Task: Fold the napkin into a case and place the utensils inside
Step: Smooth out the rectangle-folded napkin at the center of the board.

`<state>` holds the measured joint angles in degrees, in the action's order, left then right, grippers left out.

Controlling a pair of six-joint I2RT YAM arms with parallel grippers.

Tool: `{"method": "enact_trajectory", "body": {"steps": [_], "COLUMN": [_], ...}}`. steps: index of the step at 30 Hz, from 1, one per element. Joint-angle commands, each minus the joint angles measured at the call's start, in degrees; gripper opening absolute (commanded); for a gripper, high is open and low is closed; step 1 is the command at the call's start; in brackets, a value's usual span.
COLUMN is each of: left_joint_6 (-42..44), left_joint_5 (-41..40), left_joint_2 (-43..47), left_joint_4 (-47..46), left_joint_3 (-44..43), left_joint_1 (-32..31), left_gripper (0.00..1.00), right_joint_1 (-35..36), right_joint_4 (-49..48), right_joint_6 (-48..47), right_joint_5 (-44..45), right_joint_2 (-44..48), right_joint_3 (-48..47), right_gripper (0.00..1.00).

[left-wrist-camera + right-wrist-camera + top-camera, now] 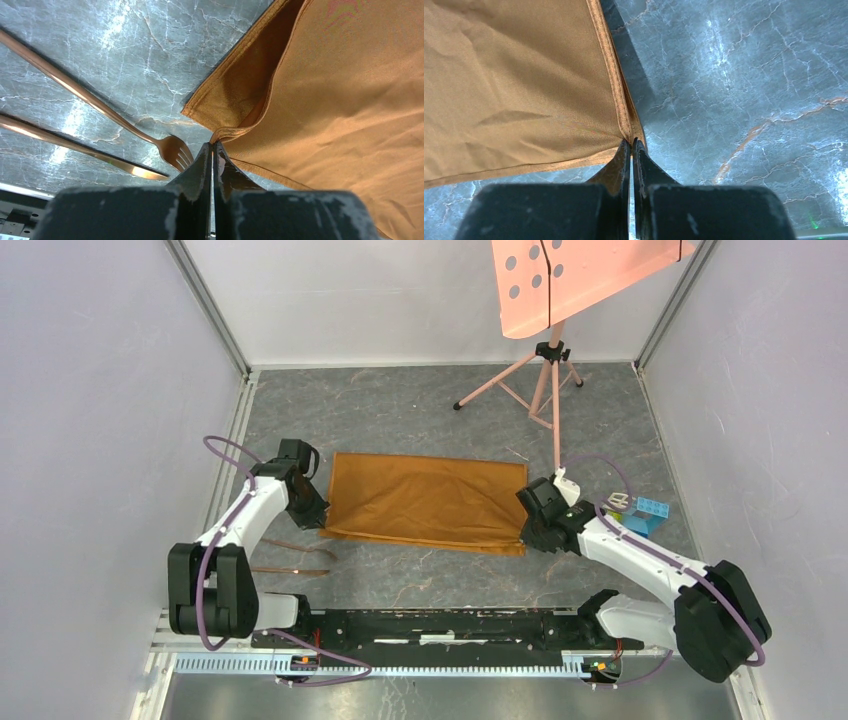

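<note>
The orange-brown napkin lies mid-table as a wide rectangle, and two layers show at its near-left corner. No case is in view. My left gripper is shut on that corner's bunched hem. At the near-right corner, my right gripper is shut on the hem, with the cloth stretching off to the left. The copper utensils rest on the table just left of the napkin: a fork and a knife, both close to the left fingers.
A salmon-pink perforated panel on a tripod stands at the back right. Blue and green toy blocks sit beside the right arm. Grey walls close in both sides and the back.
</note>
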<state>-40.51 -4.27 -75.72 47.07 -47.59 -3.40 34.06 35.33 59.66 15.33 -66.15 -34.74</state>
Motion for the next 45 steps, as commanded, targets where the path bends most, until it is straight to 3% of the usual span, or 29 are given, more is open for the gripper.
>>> {"method": "enact_trajectory", "body": {"steps": [1,25,45], "left_joint_6": [-1.7,-1.1,-1.1], "left_joint_5": [-2.3,-5.9,-6.6], "left_joint_2": [-1.7,-8.2,-10.3], "left_joint_4": [-0.1,-3.6,-4.1], "left_joint_3": [-0.3,-1.0,-1.4], "left_joint_1": [0.1,0.0,0.1], "left_gripper": [0.02,0.02,0.02], "right_joint_1": [-0.2,-0.5,-0.6], "right_joint_4": [-0.6,-4.5,-3.1], "right_joint_6": [-0.5,-1.0,-1.1], "right_joint_5": [1.3,-0.5,-3.0], "right_joint_2": [0.4,-4.3,-2.3], "right_joint_3": [1.2,1.8,1.4], "right_gripper": [0.00,0.00,0.00]}}
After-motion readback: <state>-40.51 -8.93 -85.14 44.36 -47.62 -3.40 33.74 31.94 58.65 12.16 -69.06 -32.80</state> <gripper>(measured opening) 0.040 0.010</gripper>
